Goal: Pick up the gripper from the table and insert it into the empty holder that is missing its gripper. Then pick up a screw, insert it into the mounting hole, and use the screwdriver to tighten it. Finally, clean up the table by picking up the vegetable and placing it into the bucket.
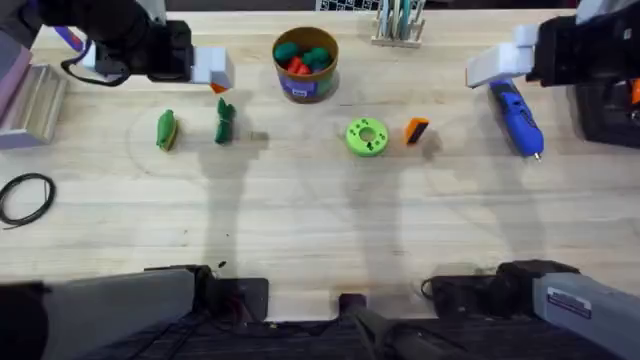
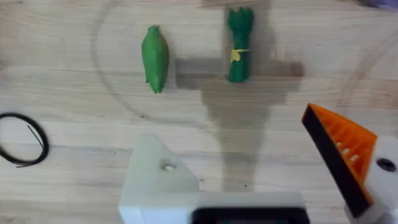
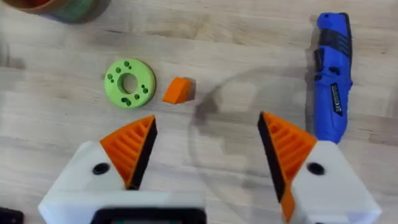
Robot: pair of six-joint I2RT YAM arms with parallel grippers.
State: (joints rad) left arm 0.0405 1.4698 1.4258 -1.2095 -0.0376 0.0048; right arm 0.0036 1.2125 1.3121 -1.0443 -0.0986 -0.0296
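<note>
The loose orange gripper (image 1: 416, 131) (image 3: 179, 90) lies on the table just right of a green disc (image 1: 366, 137) (image 3: 129, 83). My left gripper (image 1: 210, 68) (image 2: 227, 127) hovers open at the back left. One side is the bare white holder (image 2: 158, 180) with its mounting hole showing; the other side carries an orange finger (image 2: 342, 155). My right gripper (image 1: 495, 65) (image 3: 205, 121) is open at the back right, beside the blue screwdriver (image 1: 517, 118) (image 3: 333, 81). A green pod (image 1: 166, 130) (image 2: 155, 57) and an asparagus bundle (image 1: 225, 122) (image 2: 239, 43) lie left of the bucket (image 1: 305, 65). I cannot make out a screw.
The bucket holds several toy vegetables. A black cable loop (image 1: 25, 195) (image 2: 22, 140) lies at the left edge. A grey and purple box (image 1: 30, 95) sits at the far left. A rack (image 1: 398, 25) stands at the back.
</note>
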